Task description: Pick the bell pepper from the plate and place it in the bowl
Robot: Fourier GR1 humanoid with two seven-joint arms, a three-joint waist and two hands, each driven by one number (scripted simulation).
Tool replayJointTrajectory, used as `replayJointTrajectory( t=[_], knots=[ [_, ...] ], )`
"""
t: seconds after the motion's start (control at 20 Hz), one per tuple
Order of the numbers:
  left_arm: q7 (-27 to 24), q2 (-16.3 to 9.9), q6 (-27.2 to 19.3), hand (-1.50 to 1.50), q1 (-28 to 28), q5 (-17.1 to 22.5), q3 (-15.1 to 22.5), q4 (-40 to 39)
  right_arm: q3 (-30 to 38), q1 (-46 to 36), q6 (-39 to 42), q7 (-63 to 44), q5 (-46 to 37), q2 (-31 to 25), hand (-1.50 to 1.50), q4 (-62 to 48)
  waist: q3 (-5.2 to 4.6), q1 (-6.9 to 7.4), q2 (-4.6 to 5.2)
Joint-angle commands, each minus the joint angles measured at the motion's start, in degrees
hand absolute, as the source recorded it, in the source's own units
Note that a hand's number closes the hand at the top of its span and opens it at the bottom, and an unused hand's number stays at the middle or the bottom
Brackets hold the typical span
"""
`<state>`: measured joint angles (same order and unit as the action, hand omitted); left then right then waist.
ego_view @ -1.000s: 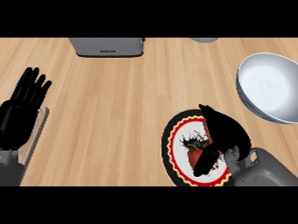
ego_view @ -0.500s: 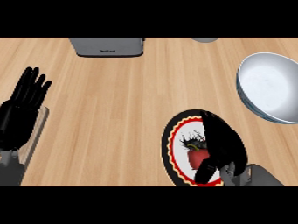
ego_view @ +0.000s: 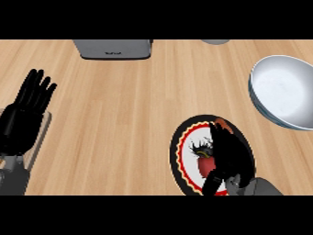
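Note:
A red bell pepper (ego_view: 204,161) with a dark green stem lies on a plate (ego_view: 186,147) with a black rim, a red ring and a white middle, at the lower right. My right hand (ego_view: 228,153) lies over the plate and covers the pepper's right side, its fingers curling down around it; only a red sliver and the stem show. A pale grey bowl (ego_view: 291,92) stands at the right edge, up and to the right of the plate. My left hand (ego_view: 25,114) rests open at the left edge, fingers up.
A grey toaster-like box (ego_view: 113,48) sits at the counter's far edge, left of centre. A small grey round object (ego_view: 215,41) shows at the top edge. Bare wood lies between the plate and the bowl.
My right hand has drawn back toward the lower edge and settled lower over the pepper, its fingers closing round it. The left hand has moved slightly to the right.

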<state>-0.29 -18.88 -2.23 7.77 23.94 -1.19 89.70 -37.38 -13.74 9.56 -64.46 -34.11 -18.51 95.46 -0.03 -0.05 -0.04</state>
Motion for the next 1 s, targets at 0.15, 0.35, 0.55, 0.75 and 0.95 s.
replayJointTrajectory(
  t=[0.15, 0.35, 0.55, 0.75, 0.95],
  knots=[
    [1.47, 0.66, 0.52, 0.0, -3.34, -0.11, -0.6, 4.43, 1.05, 0.15, 1.77, -6.64, -4.12, 5.92, -1.5, -5.85, 0.02, 0.47, -0.03],
    [4.18, 1.09, 0.14, 0.0, -0.8, -0.61, -0.8, 4.27, 6.45, -1.4, 7.48, -4.05, -1.74, 4.05, -1.5, -4.77, 0.02, 0.14, -0.01],
    [2.53, 0.47, 2.9, 0.0, -4.23, 0.62, -2.01, 5.51, 4.22, 0.5, 7.17, 4.62, -4.05, 1.85, 1.5, -11.17, 0.02, 0.47, 0.02],
    [4.49, -0.56, 2.86, 0.0, 1.14, 0.67, -3.51, 2.83, 2.6, -2.5, 8.96, 5.31, -7.31, 3.09, 1.5, -12.81, 0.02, 0.24, 0.04],
    [3.64, 1.46, 1.87, 0.0, 1.7, -1.35, -2.31, 1.71, 3.34, -4.88, 11.58, 4.55, -8.75, 5.09, 1.5, -13.61, 0.02, 0.16, 0.06]
  ],
)
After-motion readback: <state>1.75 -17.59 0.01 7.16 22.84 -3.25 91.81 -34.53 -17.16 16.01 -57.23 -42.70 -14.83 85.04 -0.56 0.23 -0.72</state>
